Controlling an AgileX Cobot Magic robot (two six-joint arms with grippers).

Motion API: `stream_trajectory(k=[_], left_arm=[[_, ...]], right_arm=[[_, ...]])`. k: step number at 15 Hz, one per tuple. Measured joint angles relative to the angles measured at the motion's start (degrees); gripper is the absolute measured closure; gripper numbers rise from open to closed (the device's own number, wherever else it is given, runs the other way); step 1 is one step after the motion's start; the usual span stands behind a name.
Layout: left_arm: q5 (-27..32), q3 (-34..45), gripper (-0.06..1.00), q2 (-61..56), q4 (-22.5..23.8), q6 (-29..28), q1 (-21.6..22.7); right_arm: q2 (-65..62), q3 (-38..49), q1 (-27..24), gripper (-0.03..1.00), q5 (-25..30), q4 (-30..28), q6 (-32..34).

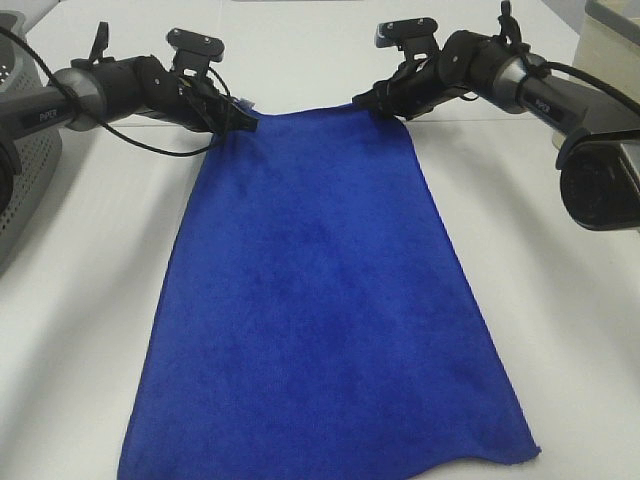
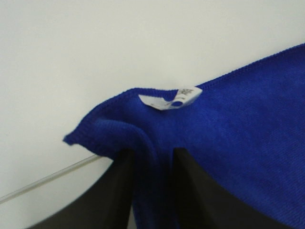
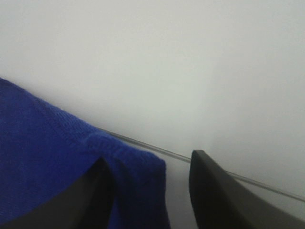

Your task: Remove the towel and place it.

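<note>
The royal-blue towel point(image 1: 320, 300) lies spread on the white table point(image 1: 90, 300), its long side running from the far middle to the near edge. My left gripper point(image 1: 243, 118) is shut on the far left corner; in the left wrist view the cloth point(image 2: 238, 124) is bunched between the black fingers point(image 2: 109, 191) of that gripper point(image 2: 152, 155), beside the small white tag point(image 2: 171, 98). My right gripper point(image 1: 365, 103) is at the far right corner. In the right wrist view it point(image 3: 150, 157) stands open, with the towel corner point(image 3: 43, 157) lying partly between the jaws and bare table showing beside it.
A grey perforated basket point(image 1: 25, 170) stands at the left edge. A beige container point(image 1: 612, 40) sits at the far right corner. A thin seam point(image 3: 248, 179) crosses the table under the towel, near its far edge.
</note>
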Motion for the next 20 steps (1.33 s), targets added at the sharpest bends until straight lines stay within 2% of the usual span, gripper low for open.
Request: stream_trajectory(k=[5,8,13,16,18,19,20], left_arm=[[-0.29,0.0,0.41,0.0,0.06,0.0,0.0],[0.29,0.0,0.35,0.0,0.06,-0.11,0.0],[6.76,0.0,0.25,-1.6,0.52,-1.32,0.17],[7.73,-0.06,0.14,-2.29,5.67,-5.96,0.17],[8.19,-0.06,0.11,-2.35,11.0,-12.95,0.17],[9.22,-0.06,0.11,-2.41,15.3,-18.74,0.17],[11.34,-0.06,0.11,-2.81,16.33,-19.82,0.17]], right_arm=[[0.29,0.0,0.0,0.39,0.23,-2.18,-0.34],[0.29,0.0,0.0,0.39,3.04,-2.29,-0.34],[-0.17,-1.43,0.0,0.39,7.79,-2.58,-0.34],[-1.15,-1.66,0.0,0.39,10.94,-2.58,-0.34],[-2.92,-1.66,0.0,0.39,12.78,-2.64,-0.34],[-4.93,-1.72,0.0,0.39,15.18,-2.98,-0.34],[-5.79,-1.72,0.0,0.38,16.73,-2.98,-0.34]])
